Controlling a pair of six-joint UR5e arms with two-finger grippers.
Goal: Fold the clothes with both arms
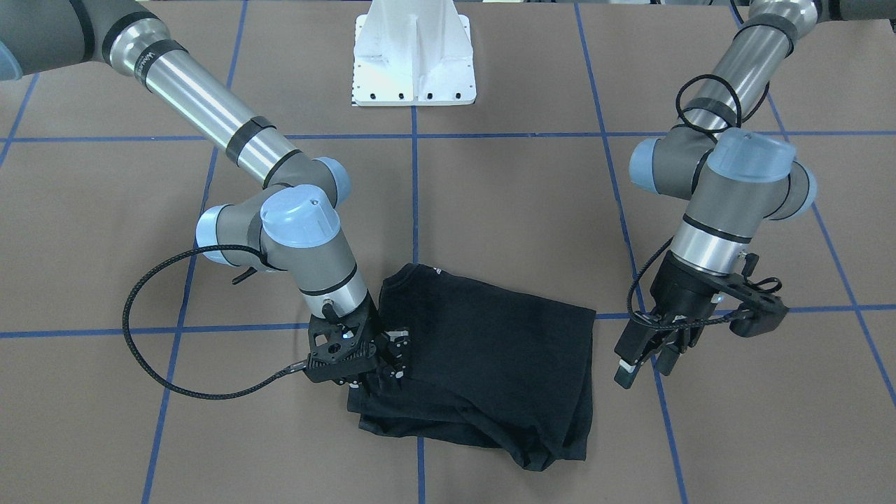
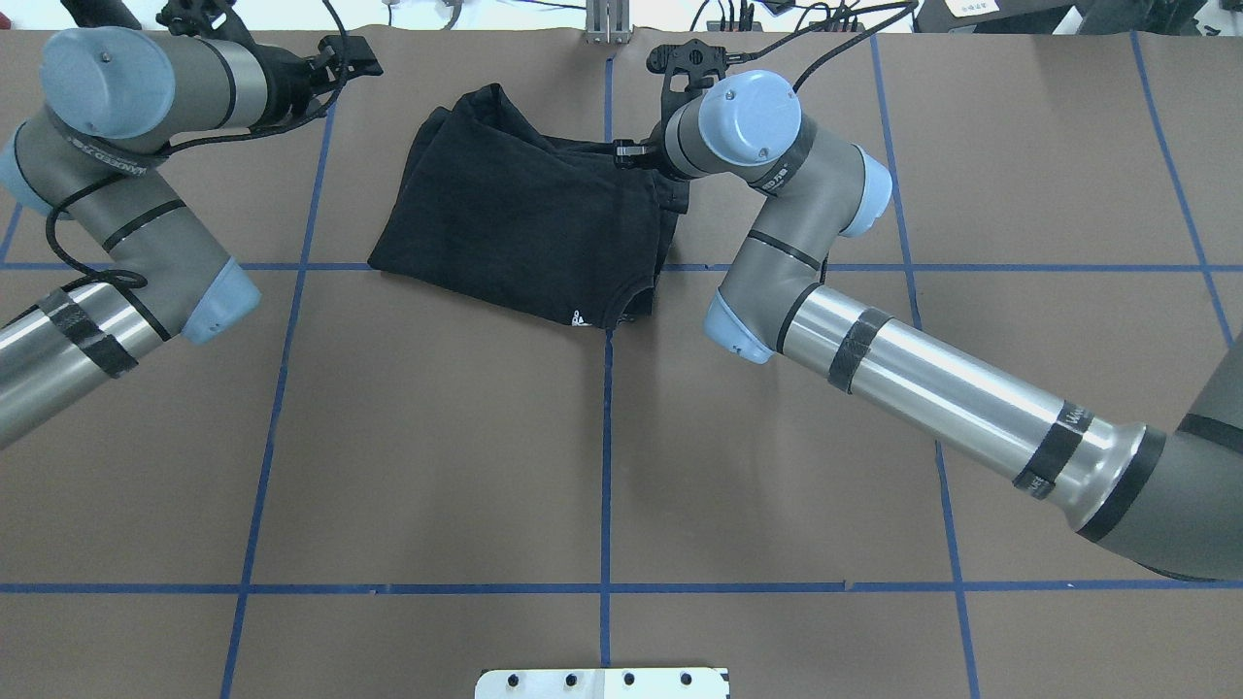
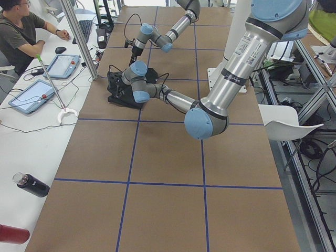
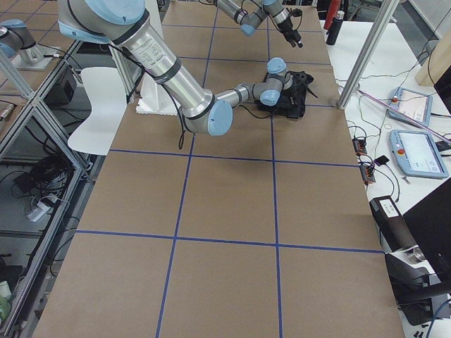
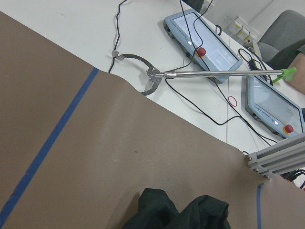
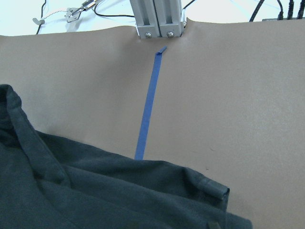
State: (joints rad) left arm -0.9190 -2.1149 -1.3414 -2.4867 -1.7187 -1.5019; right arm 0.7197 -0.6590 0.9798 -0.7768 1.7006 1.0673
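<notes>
The black T-shirt lies folded into a rough rectangle at the table's far side from the robot, plain black side up, with a small white neck label showing. My right gripper is down on the shirt's edge by the sleeve, and its fingers look spread and lie on the cloth. Its wrist view shows the shirt's hem just below. My left gripper hangs open and empty a little above the table, beside the shirt's other edge. The shirt's corner shows in the left wrist view.
The white pedestal base stands at the robot's side. An aluminium post stands at the table's far edge behind the shirt. Past that edge are a grabber tool, tablets, cables and a seated operator.
</notes>
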